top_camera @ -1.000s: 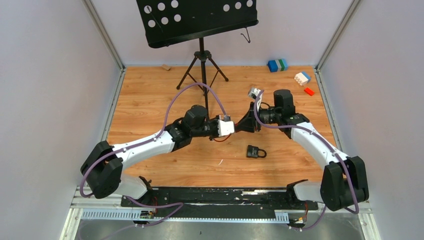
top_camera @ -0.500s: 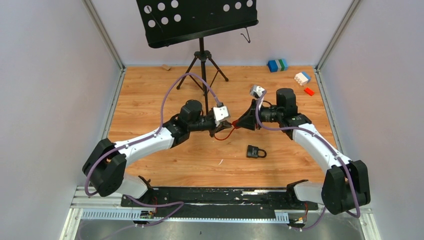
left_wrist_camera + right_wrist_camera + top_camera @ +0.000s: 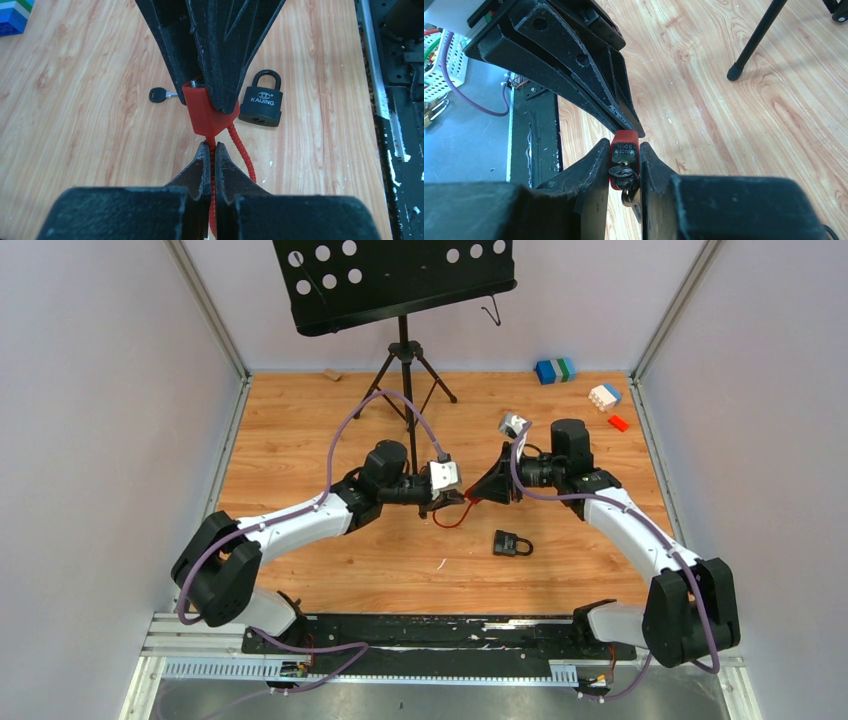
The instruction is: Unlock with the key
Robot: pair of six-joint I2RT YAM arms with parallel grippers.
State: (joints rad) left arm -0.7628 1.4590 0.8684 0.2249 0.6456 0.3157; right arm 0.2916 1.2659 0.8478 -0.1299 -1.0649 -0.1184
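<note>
the right gripper (image 3: 624,155) is clamping the red padlock (image 3: 624,148) by its flat sides, in the air above the wooden surface (image 3: 300,440). a key (image 3: 622,173) is sitting in the keyhole at the end facing the right wrist camera. the left gripper (image 3: 210,150) is clenched on the red cable (image 3: 242,150) just below the lock body, so both arms are meeting on the one lock.

the lock body is looking small, light and rigid, with a smooth coating that could slip, so the flat sides are probably the best hold. the cable is looking flexible, so it is likely giving little resistance against twisting. the body grip would have to take the turning load. the key head is thin and sitting between the right fingers. a pinch across its flat faces looks right, though access is looking tight.

a black kaijing padlock (image 3: 262,102) and a second key (image 3: 159,94) are lying apart on the surface.

a white mesh basket (image 3: 449,65) is showing off the surface edge. its contents are too cut off to tell.
</note>
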